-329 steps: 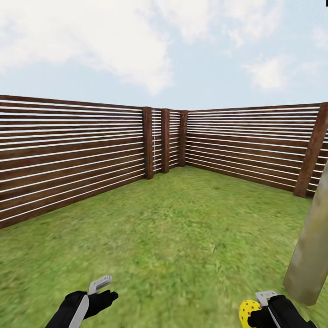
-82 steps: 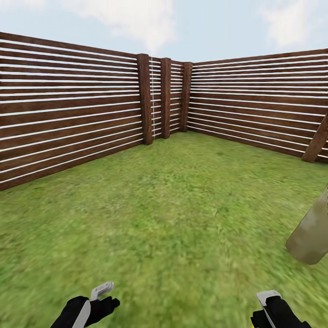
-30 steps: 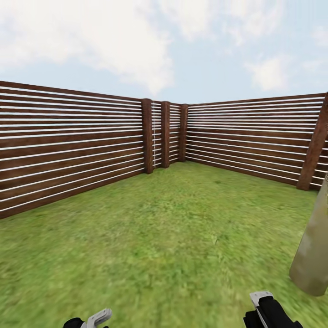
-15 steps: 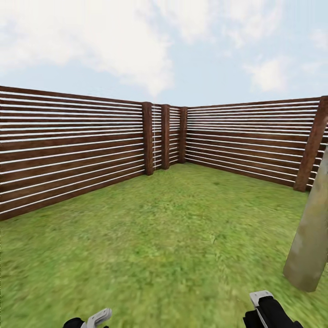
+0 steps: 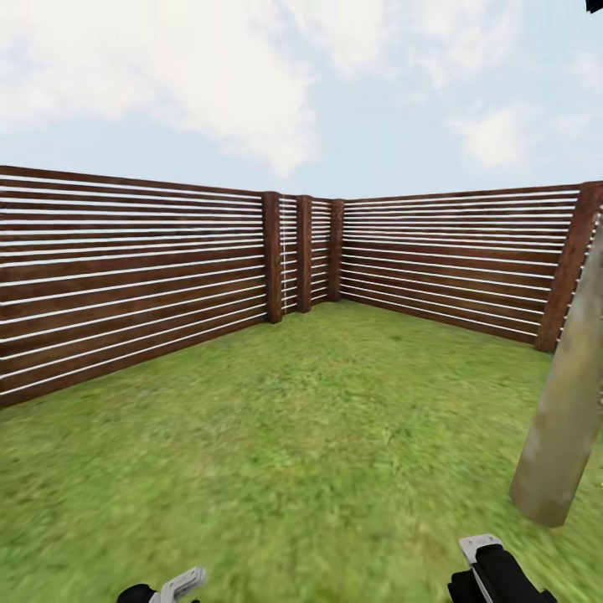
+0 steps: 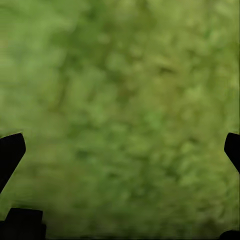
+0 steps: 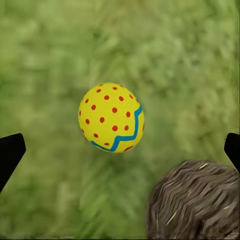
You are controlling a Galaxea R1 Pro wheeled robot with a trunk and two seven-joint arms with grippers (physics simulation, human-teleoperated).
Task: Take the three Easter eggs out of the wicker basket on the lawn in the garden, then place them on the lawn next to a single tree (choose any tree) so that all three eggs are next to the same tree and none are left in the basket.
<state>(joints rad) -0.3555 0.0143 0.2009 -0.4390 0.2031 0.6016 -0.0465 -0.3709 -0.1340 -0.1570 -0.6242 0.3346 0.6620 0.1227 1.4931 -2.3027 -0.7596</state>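
Observation:
A yellow Easter egg [image 7: 111, 117] with red dots and a blue zigzag band lies on the lawn [image 5: 318, 435], apart from both fingers. Beside it is the rough brown edge of the wicker basket [image 7: 195, 200]. In the head view the pale grey-green trunk [image 5: 563, 402] rises at the right, just ahead of my right gripper [image 5: 481, 563]. That gripper is open, its dark fingertips [image 7: 11, 152] spread wide with the egg between and beyond them. My left gripper [image 5: 178, 584] is open over bare grass, its fingertips [image 6: 12, 152] far apart. The other eggs are out of view.
A dark brown slatted fence [image 5: 134, 276] with thick posts [image 5: 272, 255] closes the garden on the left and far side, meeting in a corner ahead. Open grass stretches between me and the fence.
The egg that my right gripper held 11 s ago now lies on the grass by the trunk. The head view tilted down, then back up; over the last second the trunk drifted slightly left in the picture.

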